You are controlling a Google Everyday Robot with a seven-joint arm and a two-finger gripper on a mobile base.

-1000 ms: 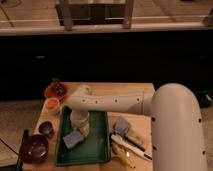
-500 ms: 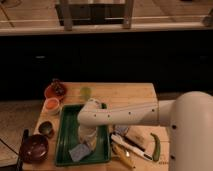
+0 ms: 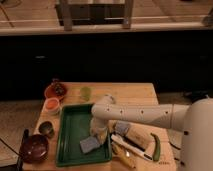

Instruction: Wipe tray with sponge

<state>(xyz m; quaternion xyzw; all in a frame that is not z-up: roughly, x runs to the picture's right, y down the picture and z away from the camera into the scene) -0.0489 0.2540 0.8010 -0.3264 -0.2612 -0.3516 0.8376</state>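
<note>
The dark green tray (image 3: 70,125) lies on the left half of the wooden table. The blue-grey sponge (image 3: 90,145) rests flat on the tray floor near its front right corner. My gripper (image 3: 98,134) hangs from the white arm at the sponge's right end and holds it. The arm reaches in from the right across the table.
Left of the tray stand a red bowl (image 3: 55,91), an orange cup (image 3: 52,105), a small dark cup (image 3: 46,129) and a maroon bowl (image 3: 34,148). A green cup (image 3: 85,92) sits behind the tray. On the right lie a beige block (image 3: 131,134), a banana (image 3: 125,156) and a green pepper (image 3: 156,146).
The sponge has slid from the tray's front left towards its front right, and the gripper moved right with it. The arm has swung lower and further right.
</note>
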